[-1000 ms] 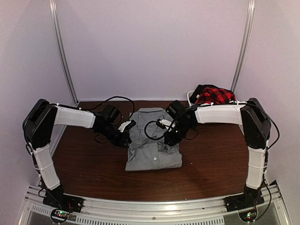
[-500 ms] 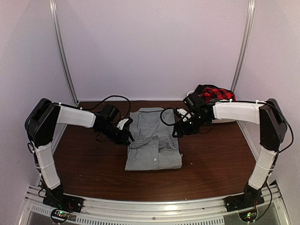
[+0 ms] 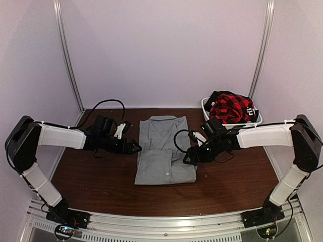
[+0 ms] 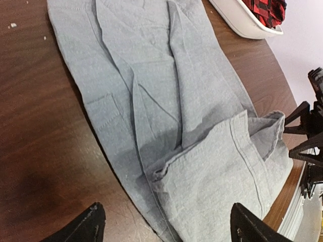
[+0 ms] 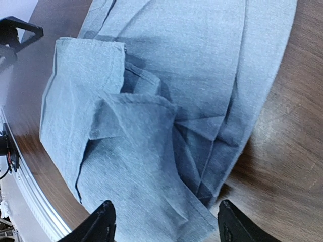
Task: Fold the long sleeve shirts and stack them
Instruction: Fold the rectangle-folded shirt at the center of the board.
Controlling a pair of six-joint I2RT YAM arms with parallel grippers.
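Note:
A light-grey long sleeve shirt (image 3: 164, 151) lies partly folded in the middle of the brown table (image 3: 101, 176), collar toward the back and its lower part doubled over. My left gripper (image 3: 135, 147) hovers at the shirt's left edge, open and holding nothing. The left wrist view shows the folded cloth (image 4: 176, 101) spread between and beyond the left gripper (image 4: 166, 227). My right gripper (image 3: 187, 156) is at the shirt's right edge, also open. Seen from the right wrist, the layered grey folds (image 5: 166, 75) lie under the empty right gripper (image 5: 166, 222).
A white basket (image 3: 205, 107) stands at the back right corner with a red-and-black plaid garment (image 3: 229, 107) heaped in it. The basket's rim (image 4: 242, 25) also shows in the left wrist view. Black cables trail from both wrists over the table.
Both grippers have opened and let go of the grey shirt. The left arm drew back to the left. The right arm swung out, then came down to the shirt's right edge.

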